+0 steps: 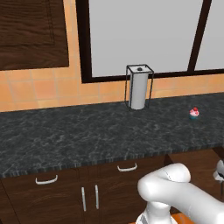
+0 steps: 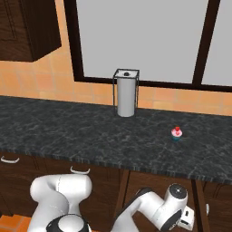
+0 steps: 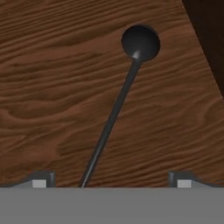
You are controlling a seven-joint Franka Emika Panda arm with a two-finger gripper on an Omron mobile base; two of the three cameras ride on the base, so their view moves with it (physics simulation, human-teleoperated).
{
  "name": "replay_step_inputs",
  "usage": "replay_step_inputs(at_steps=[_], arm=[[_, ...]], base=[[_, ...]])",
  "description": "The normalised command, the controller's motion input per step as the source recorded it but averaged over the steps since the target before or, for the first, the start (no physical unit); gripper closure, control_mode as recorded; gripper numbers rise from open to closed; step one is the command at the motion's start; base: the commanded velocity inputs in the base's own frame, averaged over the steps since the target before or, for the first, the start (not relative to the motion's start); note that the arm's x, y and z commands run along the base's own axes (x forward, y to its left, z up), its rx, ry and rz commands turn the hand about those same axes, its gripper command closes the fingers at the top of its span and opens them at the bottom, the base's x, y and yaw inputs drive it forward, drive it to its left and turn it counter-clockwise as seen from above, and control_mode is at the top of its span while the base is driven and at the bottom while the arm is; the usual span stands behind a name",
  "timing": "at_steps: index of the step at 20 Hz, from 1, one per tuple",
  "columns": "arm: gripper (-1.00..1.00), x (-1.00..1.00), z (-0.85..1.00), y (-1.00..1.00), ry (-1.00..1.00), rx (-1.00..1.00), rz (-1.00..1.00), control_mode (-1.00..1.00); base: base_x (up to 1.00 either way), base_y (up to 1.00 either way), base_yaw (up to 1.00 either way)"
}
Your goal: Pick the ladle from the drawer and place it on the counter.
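1. My hand [image 3: 111, 183] is open, jaws spread wide with one tip at each side of the hand view, nothing between them being squeezed yet.
2. It hangs right over the ladle [image 3: 114, 114], which lies flat on the wood-grain floor of the drawer [image 3: 48, 87]. The handle runs up between my fingertips, nearer one tip than the other, so not centred.
3. Ladle look: all dark, thin straight rod for a handle, small round bowl at the far end, slight highlight where bowl meets handle. Handle end nearest me is cut off by the bottom of the view.
4. Judging progress: early. Drawer stands open, ladle not yet gripped or lifted. Left: drop onto the handle, close, lift out, carry up, set down on the counter.
5. In the right base view my arm reaches down below the counter's front edge, near its right end.
6. Counter [image 1: 78, 135] is black marbled stone. Paper towel holder [image 1: 139, 86] stands at the back edge by the window, small cupcake [image 1: 194, 113] toward the right end. Lots of bare stone along the front edge for the drop-off, I reckon.
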Motion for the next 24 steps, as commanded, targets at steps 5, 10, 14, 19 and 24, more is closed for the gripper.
replay_step_inputs(at_steps=[5,10,14,19,24], arm=[[-1.0,0.17,-0.06,-0.03,0.0,-0.01,0.0,-1.0],[-1.0,0.09,-0.08,0.05,0.0,-0.01,0.0,-1.0],[-1.0,0.01,-0.24,0.0,0.05,0.0,0.0,-1.0],[-1.0,0.0,-0.28,0.01,0.1,0.0,0.0,-1.0],[-1.0,0.0,-0.1,0.02,0.09,0.0,0.0,-1.0]], base=[[0.0,0.0,0.0],[0.0,0.0,0.0],[0.0,0.0,0.0],[0.0,0.0,0.0],[0.0,0.0,0.0]])
